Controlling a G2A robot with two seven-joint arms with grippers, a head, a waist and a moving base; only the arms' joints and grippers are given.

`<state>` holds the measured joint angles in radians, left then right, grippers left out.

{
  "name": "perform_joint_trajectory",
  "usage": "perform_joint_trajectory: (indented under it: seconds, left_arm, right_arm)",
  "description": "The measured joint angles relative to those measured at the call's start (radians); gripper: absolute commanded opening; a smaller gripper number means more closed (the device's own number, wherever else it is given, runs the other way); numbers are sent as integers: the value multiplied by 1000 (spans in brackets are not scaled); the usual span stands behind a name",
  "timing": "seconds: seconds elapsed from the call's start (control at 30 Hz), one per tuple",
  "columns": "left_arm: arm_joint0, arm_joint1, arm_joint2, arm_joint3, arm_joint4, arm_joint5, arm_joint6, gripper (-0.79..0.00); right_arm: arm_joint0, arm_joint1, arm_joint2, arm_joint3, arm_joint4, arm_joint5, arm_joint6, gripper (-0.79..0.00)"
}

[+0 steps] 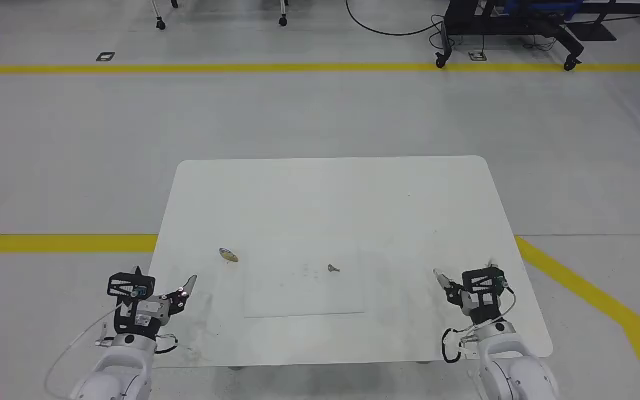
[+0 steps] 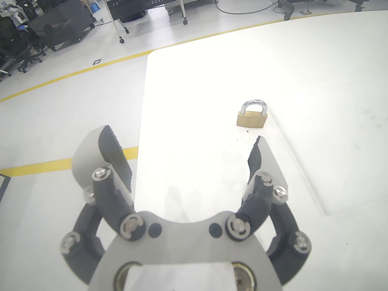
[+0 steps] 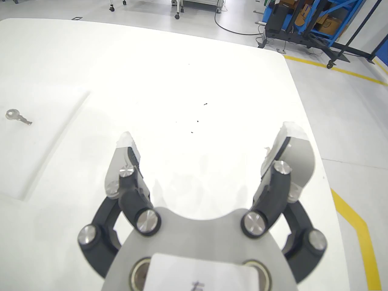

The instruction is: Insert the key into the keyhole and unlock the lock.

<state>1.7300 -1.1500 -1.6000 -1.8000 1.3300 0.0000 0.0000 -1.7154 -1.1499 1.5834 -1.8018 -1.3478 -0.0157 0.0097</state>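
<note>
Logged left gripper (image 2: 182, 134) spread wide, empty; found lock (image 2: 252, 118) on table (image 1: 400, 200) ahead of it, apart; logged right gripper (image 3: 208, 131) likewise spread, empty; found key (image 3: 18, 116) well ahead, off toward the left gripper's side.

Top view: a high camera above the arms looks steeply down on the whole white table (image 1: 400, 200), with floor beyond it. Left wrist view: close behind the left gripper (image 2: 182, 134), low over a near corner, facing the padlock (image 2: 252, 118). Right wrist view: close behind the right gripper (image 3: 209, 131), looking across the table, with the key (image 3: 18, 117) off to one side. All three views share the table.
</note>
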Motion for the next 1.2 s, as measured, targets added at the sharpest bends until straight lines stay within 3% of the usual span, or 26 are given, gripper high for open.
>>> perform_joint_trajectory:
  seconds: [0.3, 0.83, 1.2]
  left_arm:
    - [0, 0, 0, 0, 0, 0, 0, 0]
    - [0, 0, 0, 0, 0, 0, 0, 0]
    - [0, 0, 0, 0, 0, 0, 0, 0]
  right_arm:
    - [139, -11, -173, 37, -134, -95, 41, 0]
    - [142, -11, -179, 37, -154, -101, 46, 0]
    - [306, -24, -416, 88, -318, -394, 144, 0]
